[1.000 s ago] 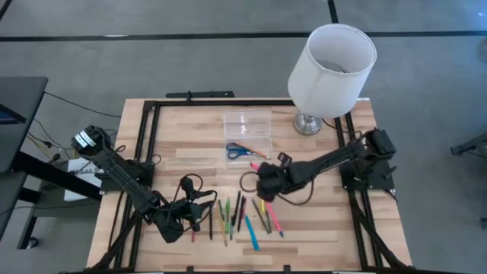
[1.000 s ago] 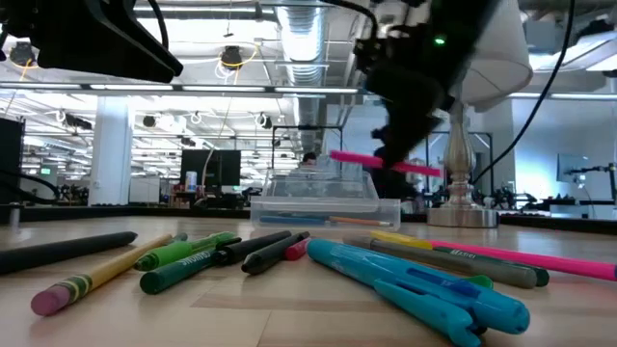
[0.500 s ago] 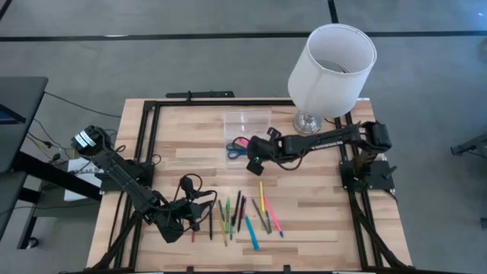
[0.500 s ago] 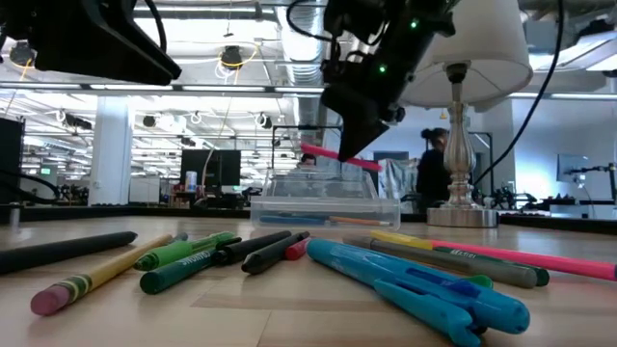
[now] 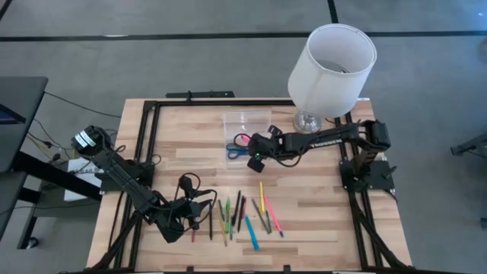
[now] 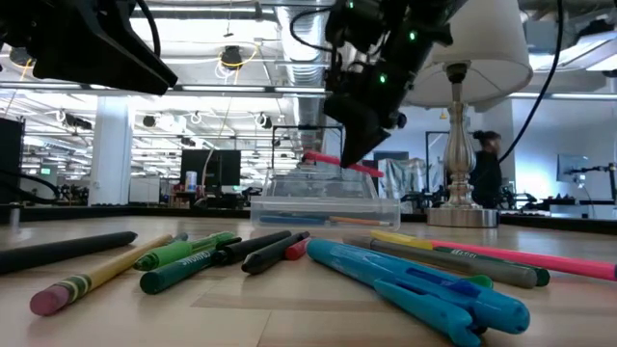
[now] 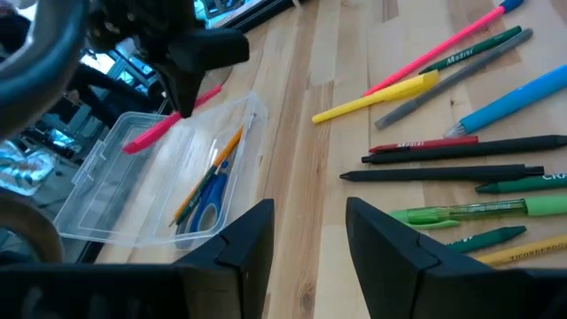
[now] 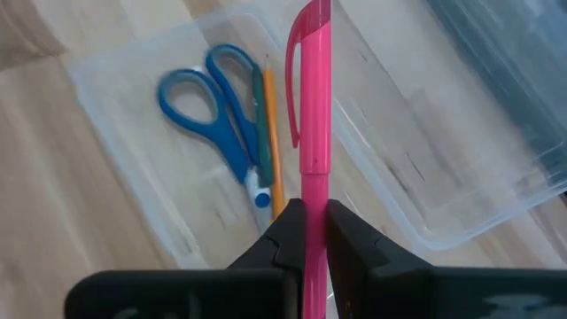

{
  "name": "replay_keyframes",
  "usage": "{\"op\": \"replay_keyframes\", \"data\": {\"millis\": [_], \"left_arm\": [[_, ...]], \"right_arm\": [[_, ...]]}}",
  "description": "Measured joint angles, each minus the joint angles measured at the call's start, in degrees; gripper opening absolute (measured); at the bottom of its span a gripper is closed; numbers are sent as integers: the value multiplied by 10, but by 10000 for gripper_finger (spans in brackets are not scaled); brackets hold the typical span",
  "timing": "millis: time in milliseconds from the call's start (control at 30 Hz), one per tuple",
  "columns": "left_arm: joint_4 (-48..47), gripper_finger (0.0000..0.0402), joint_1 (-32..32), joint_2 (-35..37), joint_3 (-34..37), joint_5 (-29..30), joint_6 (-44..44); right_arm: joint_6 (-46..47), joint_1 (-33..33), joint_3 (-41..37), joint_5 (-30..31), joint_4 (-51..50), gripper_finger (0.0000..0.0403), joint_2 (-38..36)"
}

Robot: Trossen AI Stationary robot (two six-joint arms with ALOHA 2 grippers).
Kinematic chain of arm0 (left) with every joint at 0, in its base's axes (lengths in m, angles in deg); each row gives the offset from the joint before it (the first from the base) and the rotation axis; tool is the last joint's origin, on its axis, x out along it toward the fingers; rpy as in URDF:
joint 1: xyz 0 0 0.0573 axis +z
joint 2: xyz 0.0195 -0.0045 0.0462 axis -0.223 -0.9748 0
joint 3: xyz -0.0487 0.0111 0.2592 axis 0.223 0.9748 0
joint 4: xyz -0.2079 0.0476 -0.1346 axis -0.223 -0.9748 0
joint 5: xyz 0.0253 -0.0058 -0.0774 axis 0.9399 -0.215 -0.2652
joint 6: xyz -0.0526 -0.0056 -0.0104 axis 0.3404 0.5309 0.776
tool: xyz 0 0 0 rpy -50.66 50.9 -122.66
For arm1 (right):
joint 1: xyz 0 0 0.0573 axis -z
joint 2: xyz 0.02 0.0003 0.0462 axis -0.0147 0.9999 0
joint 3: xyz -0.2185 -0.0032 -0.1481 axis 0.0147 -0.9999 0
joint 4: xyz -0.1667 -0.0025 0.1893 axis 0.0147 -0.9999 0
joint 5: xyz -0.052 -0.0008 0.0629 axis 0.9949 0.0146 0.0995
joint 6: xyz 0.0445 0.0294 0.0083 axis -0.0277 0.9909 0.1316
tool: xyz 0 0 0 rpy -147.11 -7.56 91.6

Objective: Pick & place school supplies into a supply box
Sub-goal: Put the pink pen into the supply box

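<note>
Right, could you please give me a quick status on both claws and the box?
Right claw shut on pink pen, over supply box. Left claw open, idle by loose pens. Scissors already inside. Nothing blocking.

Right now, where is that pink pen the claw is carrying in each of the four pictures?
High view: pink pen beside the right claw, over the clear box.
Low view: pen above the box.
Left wrist view: pen over the box.
Right wrist view: pen upright, centre.
Shared landmark: the box.
</note>
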Motion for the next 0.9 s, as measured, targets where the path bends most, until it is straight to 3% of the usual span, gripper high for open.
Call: {"op": "replay_keyframes", "data": {"millis": [233, 567, 900], "left_arm": [[0, 137, 0, 0, 0, 0, 0], [0, 137, 0, 0, 0, 0, 1], [0, 137, 0, 0, 0, 0, 5]], "right_arm": [[20, 16, -45, -12, 36, 18, 0], [21, 13, -47, -28, 41, 31, 0], [27, 7, -47, -33, 54, 80, 0]]}}
